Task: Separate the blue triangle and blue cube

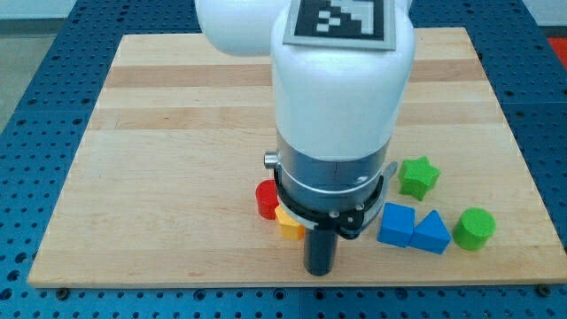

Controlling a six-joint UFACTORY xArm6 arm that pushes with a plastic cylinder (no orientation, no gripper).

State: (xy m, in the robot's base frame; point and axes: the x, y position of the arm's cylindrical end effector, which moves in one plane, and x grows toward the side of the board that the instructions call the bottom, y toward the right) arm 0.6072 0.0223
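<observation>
The blue cube (396, 224) and the blue triangle (431, 234) lie side by side, touching, near the board's bottom right, the cube on the left. My tip (320, 269) is at the end of the dark rod, near the board's bottom edge, left of the blue cube with a gap between them. The arm's white and grey body hides the middle of the board.
A green star (418, 176) lies above the blue pair. A green cylinder (474, 229) sits right of the triangle. A red cylinder (266, 198) and a yellow block (289, 222) lie just left of my rod. The wooden board's (159, 133) bottom edge is close below.
</observation>
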